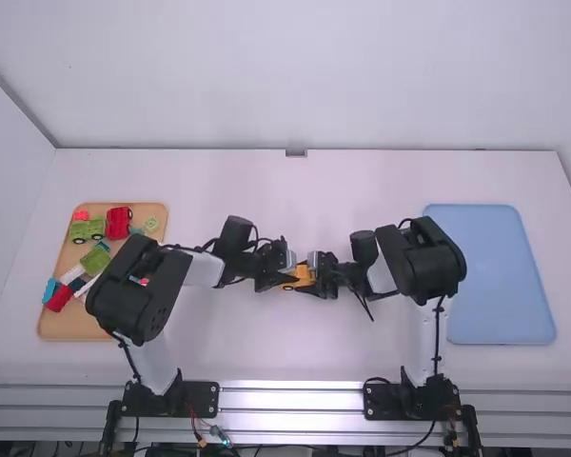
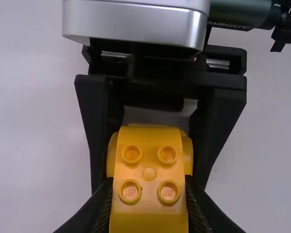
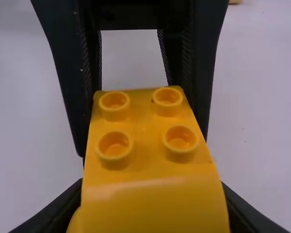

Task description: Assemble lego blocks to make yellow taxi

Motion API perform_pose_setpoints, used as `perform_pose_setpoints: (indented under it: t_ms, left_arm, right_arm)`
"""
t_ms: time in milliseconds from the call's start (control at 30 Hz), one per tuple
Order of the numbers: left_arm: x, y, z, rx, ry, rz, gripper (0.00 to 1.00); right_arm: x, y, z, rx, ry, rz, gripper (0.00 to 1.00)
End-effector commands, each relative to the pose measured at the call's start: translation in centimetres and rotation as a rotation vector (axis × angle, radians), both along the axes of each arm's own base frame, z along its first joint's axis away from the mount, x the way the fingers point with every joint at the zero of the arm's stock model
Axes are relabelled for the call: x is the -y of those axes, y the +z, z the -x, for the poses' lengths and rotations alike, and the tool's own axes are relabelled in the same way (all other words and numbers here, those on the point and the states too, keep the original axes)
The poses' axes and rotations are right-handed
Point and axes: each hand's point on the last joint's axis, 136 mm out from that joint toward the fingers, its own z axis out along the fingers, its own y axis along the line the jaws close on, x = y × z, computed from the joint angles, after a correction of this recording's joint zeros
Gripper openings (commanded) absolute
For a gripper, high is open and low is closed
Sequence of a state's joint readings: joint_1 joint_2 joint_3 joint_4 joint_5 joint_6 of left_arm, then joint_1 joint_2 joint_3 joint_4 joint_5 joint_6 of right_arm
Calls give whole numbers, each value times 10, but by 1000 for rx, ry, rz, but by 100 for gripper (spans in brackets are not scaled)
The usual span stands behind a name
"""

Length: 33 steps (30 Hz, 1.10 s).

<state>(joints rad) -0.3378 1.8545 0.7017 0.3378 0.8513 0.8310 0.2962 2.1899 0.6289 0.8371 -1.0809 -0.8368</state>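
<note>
Near the middle of the table in the high view, my left gripper [image 1: 282,277] and my right gripper [image 1: 320,277] meet at a yellow block piece [image 1: 303,275]. In the left wrist view the studded yellow piece [image 2: 149,165] lies between the fingers of my left gripper [image 2: 148,199], which is shut on it. The right wrist view has my right gripper [image 3: 153,199] shut on the sloped end of the yellow piece [image 3: 145,150], four studs showing. The other gripper's black fingers flank the piece in each wrist view. The piece's underside is hidden.
A wooden tray [image 1: 67,324] at the left holds a green vehicle [image 1: 88,229], a red piece [image 1: 118,223] and several loose blocks, partly behind the left arm. A blue tray [image 1: 500,276] lies at the right, beside the right arm.
</note>
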Motion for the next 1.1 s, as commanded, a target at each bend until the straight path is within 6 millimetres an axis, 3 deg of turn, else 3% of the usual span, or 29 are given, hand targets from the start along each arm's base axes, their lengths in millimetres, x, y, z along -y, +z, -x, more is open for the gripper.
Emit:
perform_pose_setpoints:
  t_ms: [0, 333, 633, 733, 1067]
  left_arm:
    - [-39, -67, 12, -108, 134, -256, 1]
    - [-59, -69, 1, -95, 181, -274, 2]
    - [-58, -59, -1, -79, 149, -198, 2]
    - [-38, -37, 3, -68, 68, -53, 2]
    - [-16, 5, -6, -62, -32, 122, 1]
  right_arm:
    - [1, -7, 3, -25, -4, 11, 46]
    - [2, -7, 3, -27, -6, 11, 46]
    - [2, -7, 3, -29, -5, 12, 47]
    - [2, -7, 3, -28, -5, 12, 47]
    - [2, -7, 3, -32, -6, 13, 46]
